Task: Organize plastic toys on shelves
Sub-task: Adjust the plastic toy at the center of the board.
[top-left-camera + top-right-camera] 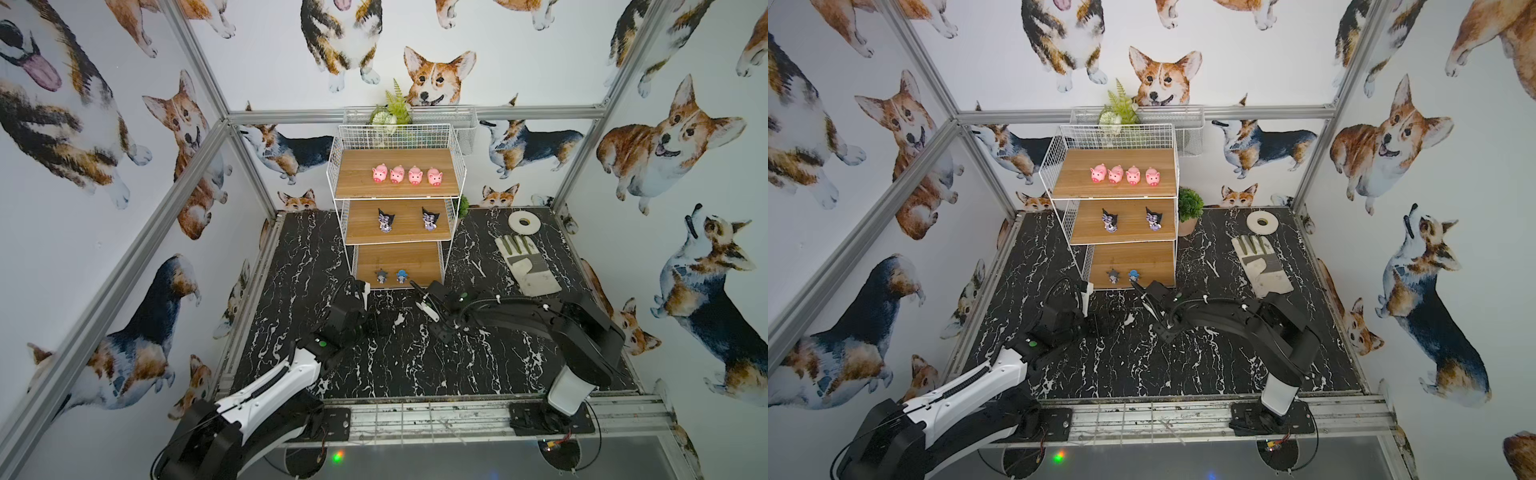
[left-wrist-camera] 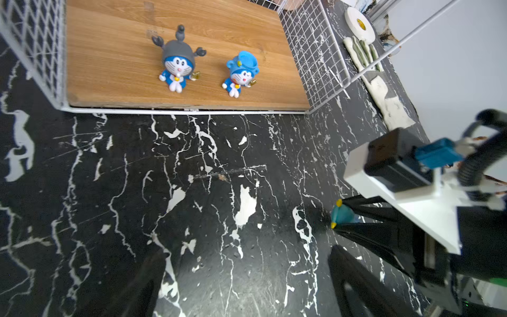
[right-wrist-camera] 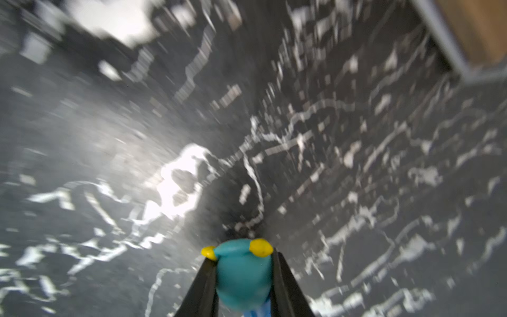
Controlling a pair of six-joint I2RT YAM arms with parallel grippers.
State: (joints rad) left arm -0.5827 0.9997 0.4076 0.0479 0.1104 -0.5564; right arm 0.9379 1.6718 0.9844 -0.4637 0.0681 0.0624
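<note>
Setting: black, white-veined marble bench point(image 1: 395, 365) inside corgi-print walls point(image 1: 266, 62).
Rack: white wire rack point(image 1: 457, 166) at the back of the bench, with three stepped wooden shelves.
Top shelf point(image 1: 357, 176): four pink pigs point(image 1: 415, 175) in a row.
Middle shelf point(image 1: 405, 228): two black-and-purple figures point(image 1: 385, 220), standing apart.
Bottom shelf point(image 1: 399, 255): grey-hooded blue figure point(image 2: 178, 63) and blue-capped figure point(image 2: 241, 72), upright near the front edge.
Right jaws: closed on a teal figure point(image 3: 242, 274) with yellow tips, in front of the bottom shelf. It seems to be well above the bench, but the wrist view is blurred.
Left jaws: spread wide, holding nothing, over bare bench.
Aside: work glove point(image 1: 528, 266) and tape roll point(image 1: 523, 223) lie to the right of the rack.
</note>
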